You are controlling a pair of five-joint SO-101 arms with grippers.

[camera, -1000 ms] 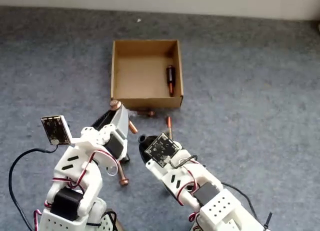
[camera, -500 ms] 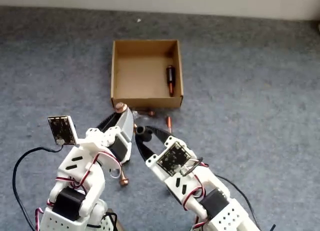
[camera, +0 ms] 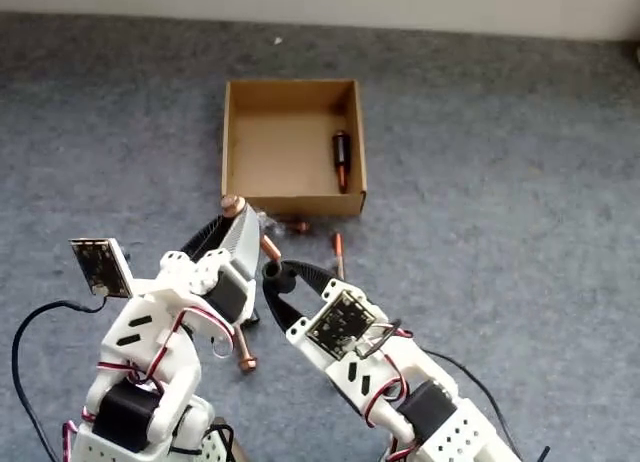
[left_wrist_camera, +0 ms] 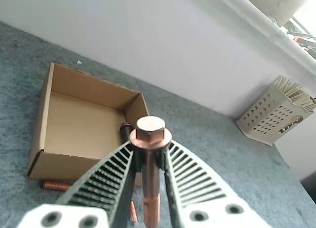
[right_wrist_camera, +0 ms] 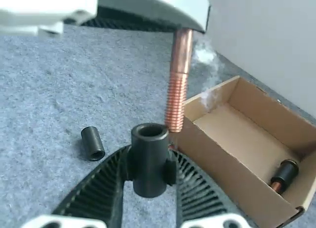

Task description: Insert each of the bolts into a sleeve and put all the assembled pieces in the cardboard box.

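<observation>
Copper bolt (left_wrist_camera: 150, 186) clamped in left tool (left_wrist_camera: 150, 151).

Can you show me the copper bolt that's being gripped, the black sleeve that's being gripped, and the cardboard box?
held bolt (left_wrist_camera: 151, 173), left wrist view, on its shank below the hex head.
held sleeve (right_wrist_camera: 148, 161), right wrist view, on its black side wall.
cardboard box (camera: 280, 147), high view, on its bare floor.

Before the box (camera: 290, 197), bolt (left_wrist_camera: 150, 176) in left pincer (left_wrist_camera: 149, 150) hangs beside sleeve (right_wrist_camera: 149, 161) in right pincer (right_wrist_camera: 149, 170).

The right fingers (right_wrist_camera: 98, 188) have carried the sleeve (right_wrist_camera: 149, 161) up beside the left fingers' (left_wrist_camera: 113, 173) bolt (right_wrist_camera: 177, 90).
</observation>
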